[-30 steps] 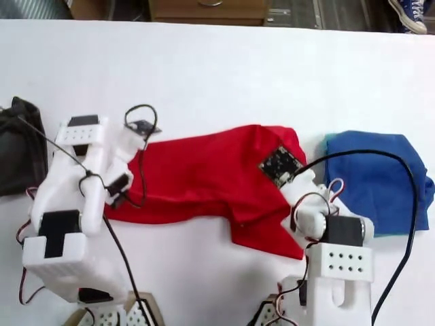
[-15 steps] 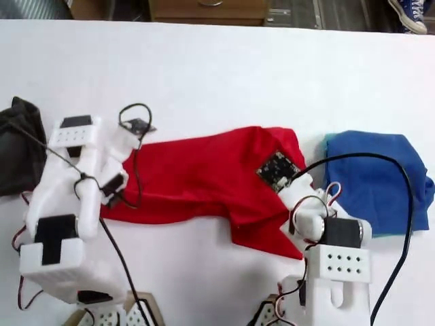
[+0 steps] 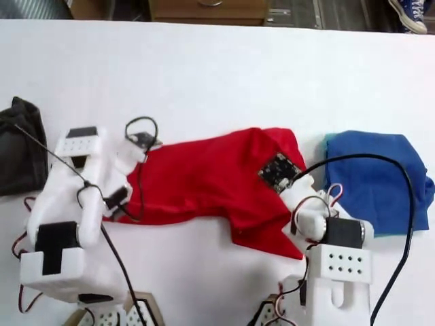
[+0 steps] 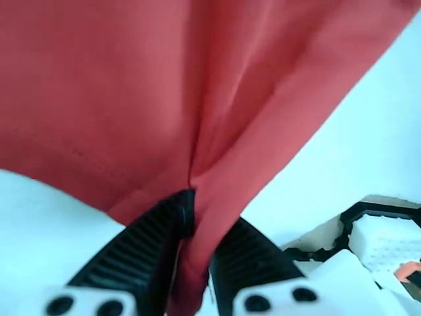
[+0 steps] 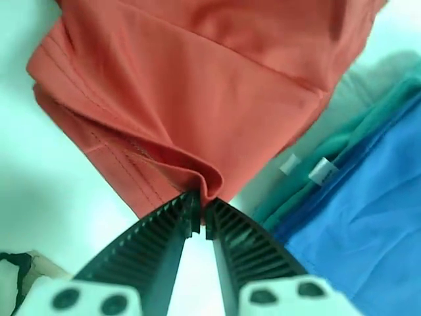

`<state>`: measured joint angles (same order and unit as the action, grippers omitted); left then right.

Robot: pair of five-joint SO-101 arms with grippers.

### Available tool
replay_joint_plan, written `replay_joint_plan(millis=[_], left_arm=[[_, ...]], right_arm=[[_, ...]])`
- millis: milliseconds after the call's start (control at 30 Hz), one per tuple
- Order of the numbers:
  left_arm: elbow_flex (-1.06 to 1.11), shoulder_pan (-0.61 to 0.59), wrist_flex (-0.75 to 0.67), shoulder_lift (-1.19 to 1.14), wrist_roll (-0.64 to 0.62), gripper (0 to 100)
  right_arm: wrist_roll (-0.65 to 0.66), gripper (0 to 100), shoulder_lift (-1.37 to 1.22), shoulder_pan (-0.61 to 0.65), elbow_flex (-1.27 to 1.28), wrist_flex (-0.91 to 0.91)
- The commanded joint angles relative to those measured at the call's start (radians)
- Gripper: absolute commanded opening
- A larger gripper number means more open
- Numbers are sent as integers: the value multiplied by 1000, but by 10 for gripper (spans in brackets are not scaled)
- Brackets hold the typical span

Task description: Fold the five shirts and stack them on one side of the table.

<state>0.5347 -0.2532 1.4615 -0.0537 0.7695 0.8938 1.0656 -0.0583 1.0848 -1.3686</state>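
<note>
Red shirt (image 3: 204,176) lies across the bench (image 3: 204,68), its ends clamped tight by the left gripper (image 4: 197,217) and right gripper (image 5: 201,212); the left end has drawn inward since 0.5 s ago.

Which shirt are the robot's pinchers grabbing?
The red shirt, spread out in the middle. The left gripper and right gripper each pinch a fold of it; the blue shirt and dark cloth lie untouched.
</note>
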Motion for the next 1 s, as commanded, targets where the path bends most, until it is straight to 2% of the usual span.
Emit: replay_joint_plan(millis=[0, 133, 333, 433, 567, 667, 867, 967], left_arm=[[30, 9, -25, 52, 15, 21], [48, 5, -25, 52, 68, 21], [39, 3, -26, 52, 68, 30], [39, 3, -52, 52, 63, 103], [7, 3, -44, 57, 60, 215], [-85, -14, -8, 61, 58, 243], [-400, -74, 158, 54, 60, 242], [-507, -95, 181, 52, 60, 242]], right_arm=[[64, 20, 22, -56, 9, 1], [106, 20, 22, -77, 46, 1], [112, 21, 22, -73, 57, 1], [112, 30, 22, -73, 57, 1], [112, 126, 22, -73, 57, -4], [112, 179, 22, -71, 52, -4], [106, 170, 22, -71, -35, 2], [101, 170, 22, -70, -94, 44]])
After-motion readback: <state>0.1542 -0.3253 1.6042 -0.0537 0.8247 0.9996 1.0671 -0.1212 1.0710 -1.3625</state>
